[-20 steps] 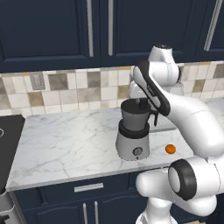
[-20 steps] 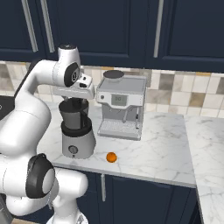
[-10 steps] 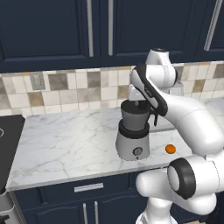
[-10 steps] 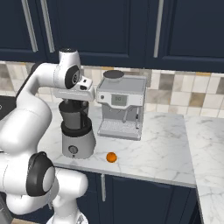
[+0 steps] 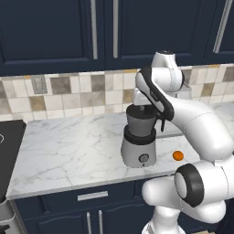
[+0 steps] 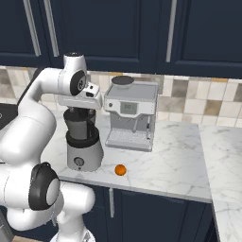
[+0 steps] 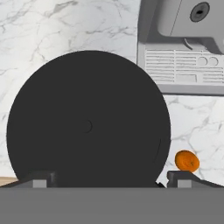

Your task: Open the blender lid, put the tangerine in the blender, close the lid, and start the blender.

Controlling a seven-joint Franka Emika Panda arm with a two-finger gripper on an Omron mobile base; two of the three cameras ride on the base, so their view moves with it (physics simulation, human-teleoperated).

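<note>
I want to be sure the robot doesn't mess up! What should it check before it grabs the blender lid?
1. Blender lid sits on the jar: ok.
2. Pincer is over the lid: ok, fingertips stand either side of it.
3. Pincer open: ok, tips far apart.
4. Pincer low enough to grip the knob: cannot tell.
5. Tangerine waits on the counter beside the blender: ok.
6. Coffee machine out of the way: ok.

One blender [image 5: 139, 141], one tangerine [image 5: 178, 156]

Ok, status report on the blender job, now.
Gripper above blender lid, fingers spread wide. Lid on blender. Tangerine on counter by base. Coffee machine close beside.
</note>
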